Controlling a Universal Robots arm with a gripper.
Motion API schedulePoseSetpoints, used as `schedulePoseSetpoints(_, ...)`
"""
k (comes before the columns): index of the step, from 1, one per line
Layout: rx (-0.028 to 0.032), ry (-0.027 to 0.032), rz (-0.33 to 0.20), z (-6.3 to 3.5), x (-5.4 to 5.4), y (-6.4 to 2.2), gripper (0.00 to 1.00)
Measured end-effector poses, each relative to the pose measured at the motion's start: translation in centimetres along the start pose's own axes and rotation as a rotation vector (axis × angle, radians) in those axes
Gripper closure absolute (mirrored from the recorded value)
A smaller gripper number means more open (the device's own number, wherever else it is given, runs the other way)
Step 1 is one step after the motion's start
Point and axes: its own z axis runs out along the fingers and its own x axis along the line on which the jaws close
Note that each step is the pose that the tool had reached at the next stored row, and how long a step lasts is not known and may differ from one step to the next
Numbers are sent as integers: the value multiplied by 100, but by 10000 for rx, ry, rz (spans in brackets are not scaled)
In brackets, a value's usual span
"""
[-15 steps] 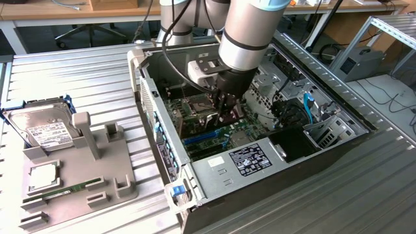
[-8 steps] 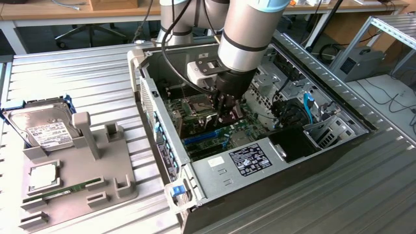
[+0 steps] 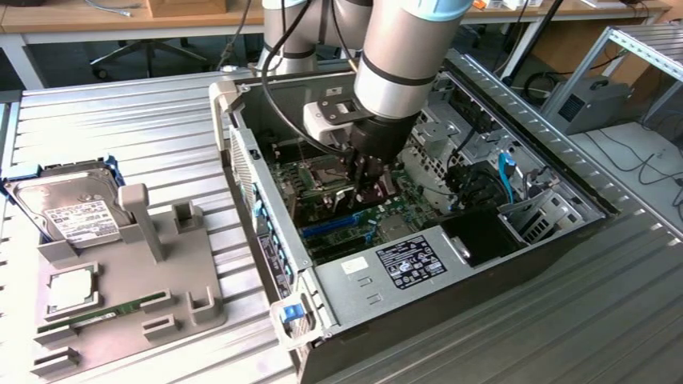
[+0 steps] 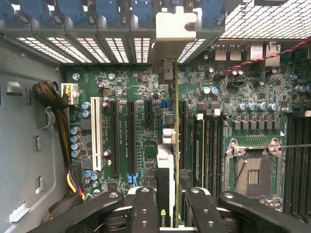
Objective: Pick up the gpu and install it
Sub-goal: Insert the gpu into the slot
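Claw: claw is pinching the gpu edge-on, with one finger pressing against each flat face.
Claw position: in the exterior view the claw is reaching down inside the open computer case, hanging low over the motherboard.
GPU position: the card is standing on its thin edge between the fingers and is lying over the strip of board between the long black expansion slots and the CPU socket.
Long axis: it is running parallel to the expansion slots, straight from the claw toward the rear wall of the case. In the exterior view that line is pointing to roughly 8 o'clock.
Direction from claw: the gripped end is sitting right in the claw, and everything else is stretching away toward the rear wall.
Bracket: the silvery bracket is sitting at the rear wall, among the blue slot latches.
Seating: the card is hiding its own slot, so I cannot tell whether it is pressing home or hovering just above.
Aside: the hard drive and memory stick are resting on a grey holder on the bench, at 9 o'clock from the case, well apart from the claw.
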Motion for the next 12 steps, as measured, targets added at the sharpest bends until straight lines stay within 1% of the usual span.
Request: schedulePoseSetpoints(12,1,-2,0,33,2,18,73)
